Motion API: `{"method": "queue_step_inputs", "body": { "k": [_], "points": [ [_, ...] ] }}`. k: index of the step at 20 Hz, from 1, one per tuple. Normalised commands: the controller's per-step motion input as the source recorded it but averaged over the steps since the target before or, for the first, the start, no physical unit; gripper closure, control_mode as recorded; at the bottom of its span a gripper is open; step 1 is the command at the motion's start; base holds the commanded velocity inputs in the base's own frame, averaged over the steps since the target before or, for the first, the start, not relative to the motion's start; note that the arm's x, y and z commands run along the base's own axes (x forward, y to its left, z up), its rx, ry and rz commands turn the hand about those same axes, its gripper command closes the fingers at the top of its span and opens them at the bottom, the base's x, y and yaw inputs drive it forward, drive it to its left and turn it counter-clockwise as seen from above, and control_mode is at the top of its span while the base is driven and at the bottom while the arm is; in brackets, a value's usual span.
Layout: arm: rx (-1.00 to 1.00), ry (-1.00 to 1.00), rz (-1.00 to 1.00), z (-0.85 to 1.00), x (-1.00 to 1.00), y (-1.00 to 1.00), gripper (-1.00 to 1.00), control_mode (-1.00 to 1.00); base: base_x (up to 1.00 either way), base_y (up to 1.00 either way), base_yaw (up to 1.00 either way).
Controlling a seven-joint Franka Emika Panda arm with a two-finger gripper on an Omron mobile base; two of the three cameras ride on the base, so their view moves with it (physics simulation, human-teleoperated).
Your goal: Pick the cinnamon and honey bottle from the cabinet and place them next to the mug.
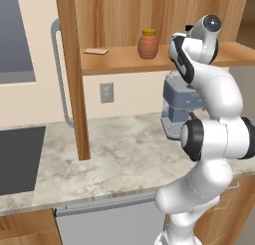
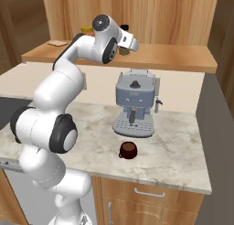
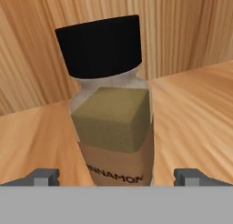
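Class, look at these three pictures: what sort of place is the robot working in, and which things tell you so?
A rendered kitchen, most likely: a coffee machine and mug stand on a marble-look counter, and a wooden cabinet shelf holds a cinnamon bottle.

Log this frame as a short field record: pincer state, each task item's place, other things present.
pincer: open, fingertips either side of the cinnamon, not closed on it
cinnamon: upright on the cabinet shelf
honey bottle: upright on the same shelf
mug: on the counter, in front of the coffee machine
placed next to mug: nothing yet
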Motion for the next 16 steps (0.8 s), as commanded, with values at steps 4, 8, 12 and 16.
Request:
{"method": "queue_step_inputs", "body": {
  "k": [4,8,12,16],
  "points": [
    [0.0,0.0,0.0,0.0,0.07,-0.07,-1.0,-1.0,0.0,0.0,0.0],
    [0.0,0.0,0.0,0.0,0.08,-0.06,-1.0,-1.0,0.0,0.0,0.0],
    [0.0,0.0,0.0,-0.01,0.13,-0.01,-1.0,-1.0,0.0,0.0,0.0],
    [0.0,0.0,0.0,-0.04,0.14,0.0,-1.0,-1.0,0.0,0.0,0.0]
  ]
}}
